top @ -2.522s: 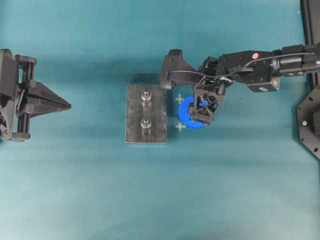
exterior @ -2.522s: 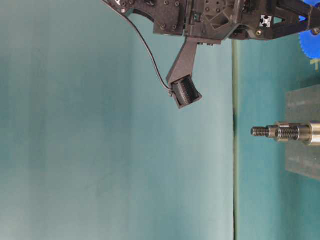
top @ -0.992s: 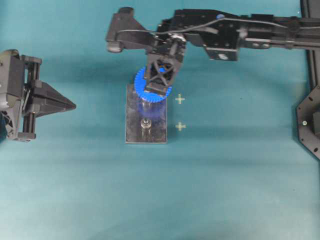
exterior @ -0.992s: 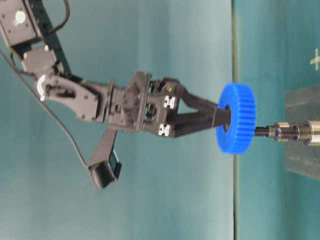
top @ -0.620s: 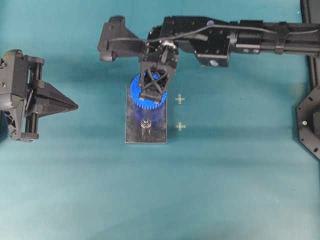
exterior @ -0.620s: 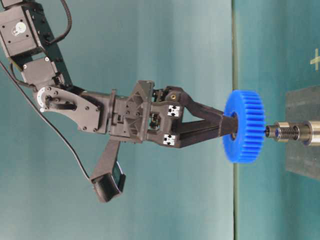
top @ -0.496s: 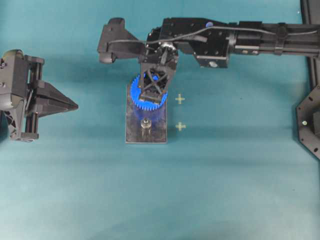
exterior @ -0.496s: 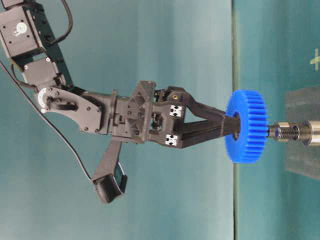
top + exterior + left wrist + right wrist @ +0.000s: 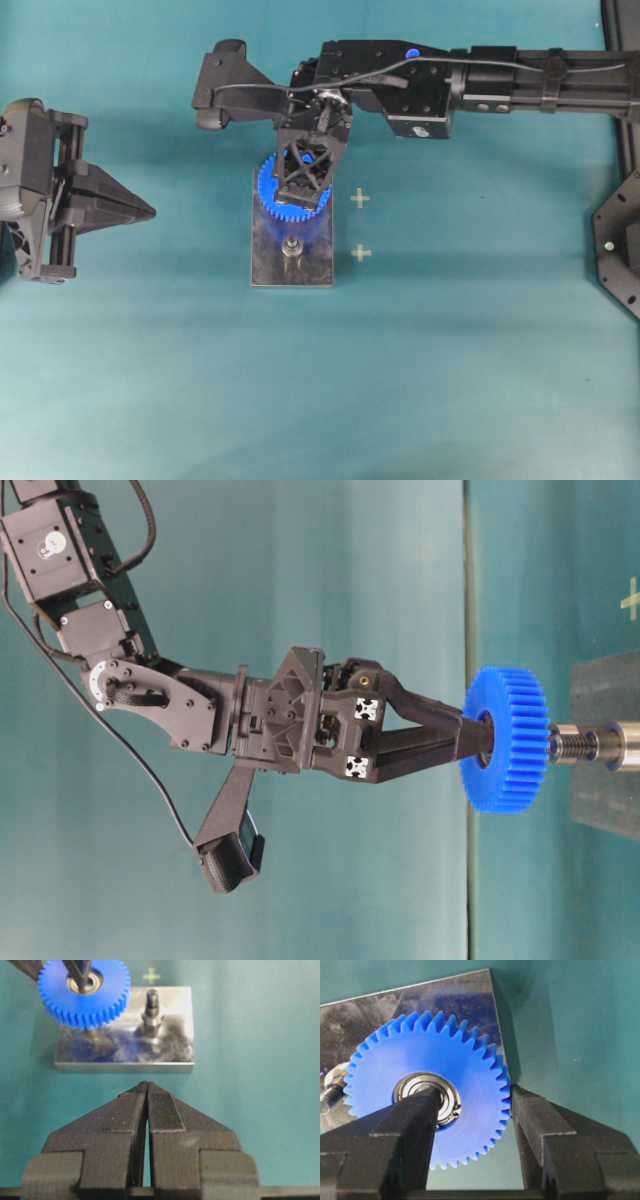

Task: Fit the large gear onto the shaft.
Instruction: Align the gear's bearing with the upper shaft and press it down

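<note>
The large gear (image 9: 270, 190), bright blue with a metal bearing (image 9: 451, 1091), hangs level over the far end of the grey plate (image 9: 292, 268). My right gripper (image 9: 472, 1094) is shut on it: one finger (image 9: 410, 1125) sits in the bearing bore and the other (image 9: 530, 1120) presses on the outer teeth. In the table-level view the large gear (image 9: 510, 738) covers the tip of the shaft (image 9: 575, 745), whose collared base still shows. My left gripper (image 9: 147, 1085) is shut and holds nothing, above the table to the left of the plate (image 9: 125, 1055).
A second identical peg (image 9: 292, 248) stands bare on the plate's near half. Two pale cross marks (image 9: 360, 198) (image 9: 360, 253) lie on the teal table just right of the plate. A black frame (image 9: 622, 240) runs along the right edge.
My right gripper has carried the gear from above the shaft down along it, so the threaded tip is now inside the bore. The left arm has stayed put.
</note>
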{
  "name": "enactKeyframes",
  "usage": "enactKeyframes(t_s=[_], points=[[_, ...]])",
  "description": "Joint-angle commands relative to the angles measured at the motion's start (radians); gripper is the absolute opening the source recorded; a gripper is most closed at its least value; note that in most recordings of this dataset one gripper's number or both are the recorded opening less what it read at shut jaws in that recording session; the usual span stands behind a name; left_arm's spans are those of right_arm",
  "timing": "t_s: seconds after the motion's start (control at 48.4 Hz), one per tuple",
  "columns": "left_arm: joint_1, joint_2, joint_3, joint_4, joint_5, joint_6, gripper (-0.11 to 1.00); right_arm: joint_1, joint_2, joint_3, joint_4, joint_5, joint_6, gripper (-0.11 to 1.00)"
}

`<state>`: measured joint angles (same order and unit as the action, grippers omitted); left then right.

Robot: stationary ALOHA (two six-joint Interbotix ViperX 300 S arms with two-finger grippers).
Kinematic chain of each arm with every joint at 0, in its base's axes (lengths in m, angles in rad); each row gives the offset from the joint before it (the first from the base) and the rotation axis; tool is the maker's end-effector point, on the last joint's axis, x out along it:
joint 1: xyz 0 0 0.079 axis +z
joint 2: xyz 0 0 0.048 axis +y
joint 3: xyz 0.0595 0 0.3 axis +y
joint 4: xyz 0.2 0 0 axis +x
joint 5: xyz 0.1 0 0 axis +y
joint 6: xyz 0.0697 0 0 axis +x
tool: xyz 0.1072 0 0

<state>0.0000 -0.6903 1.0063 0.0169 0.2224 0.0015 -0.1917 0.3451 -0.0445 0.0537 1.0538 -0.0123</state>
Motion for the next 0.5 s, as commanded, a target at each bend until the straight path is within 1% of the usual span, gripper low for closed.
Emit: enactKeyframes(t_s=[0.0, 0.165, 0.476], points=[[0.003, -0.003, -0.017, 0.002, -0.003, -0.003, 0.00, -0.002, -0.018, -0.026, 0.002, -0.008, -0.009, 0.48], [0.002, -0.003, -0.014, 0.002, -0.003, -0.003, 0.00, -0.008, -0.015, -0.035, 0.002, -0.018, -0.009, 0.48], [0.002, -0.003, -0.011, 0.002, -0.003, -0.005, 0.00, -0.009, -0.011, -0.038, 0.002, -0.002, -0.011, 0.48]])
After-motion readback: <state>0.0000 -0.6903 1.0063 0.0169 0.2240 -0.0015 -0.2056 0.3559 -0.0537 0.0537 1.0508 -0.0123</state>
